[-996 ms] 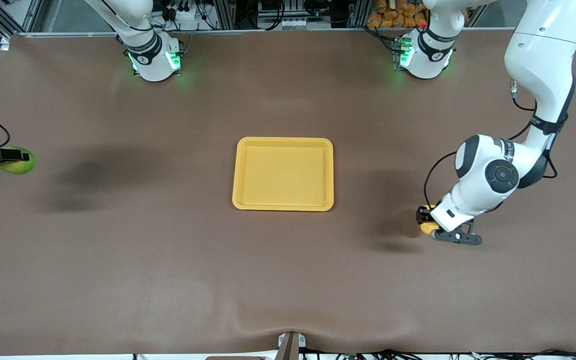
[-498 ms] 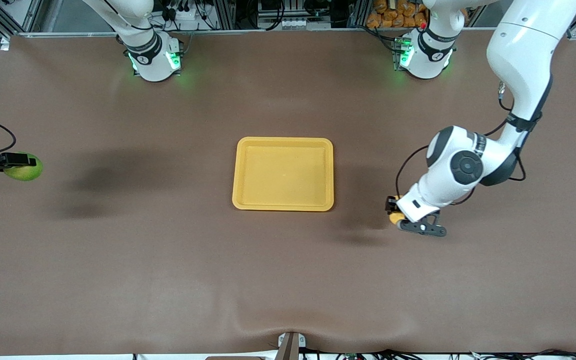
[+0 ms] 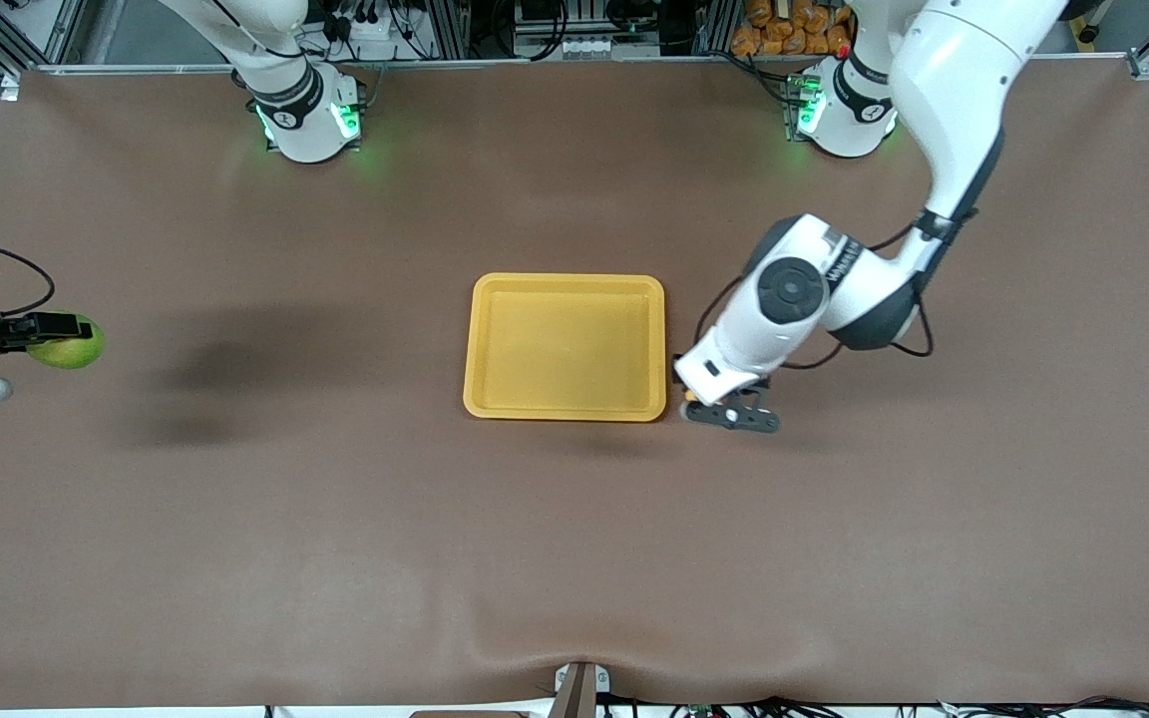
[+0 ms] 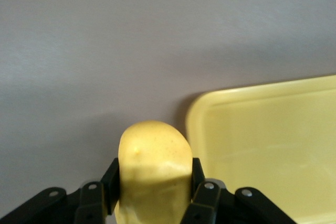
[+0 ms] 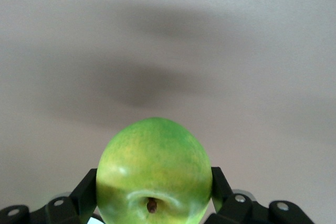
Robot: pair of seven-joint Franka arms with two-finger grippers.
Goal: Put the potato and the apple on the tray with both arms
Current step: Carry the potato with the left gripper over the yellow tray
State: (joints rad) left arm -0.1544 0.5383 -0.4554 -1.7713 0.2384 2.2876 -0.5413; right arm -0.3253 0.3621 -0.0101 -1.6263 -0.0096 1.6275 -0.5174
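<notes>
Potato [image 4: 153, 174]: I have it clamped between the fingers of the left gripper [image 3: 696, 401], carried in the air just beside the tray [image 3: 565, 346] at the corner toward the left arm's end of the table and nearer the front camera. The left wrist view shows the pads pressing its two long flanks, with the rounded end projecting forward past the fingertips. I judge it light, firm and lumpy; its skin looks smooth, so a hold across the narrow waist, as here, is the correct one, since the curved sides give the pads a seat. A hold on the tapered end would probably let it squirt out.

Apple [image 5: 154, 174]: the right gripper [image 3: 48, 330] is closed on it, up in the air over the table [image 3: 335, 519] at the right arm's end, well apart from the tray. The pads bear on its widest girth with the dimpled end turned toward the wrist camera. I judge it light, rigid and glossy, therefore prone to roll once released.

Both pieces are round enough to travel on a flat surface. I would lower each close to the tray floor, inside the raised rim, before parting the fingers, and keep the two release points apart.
</notes>
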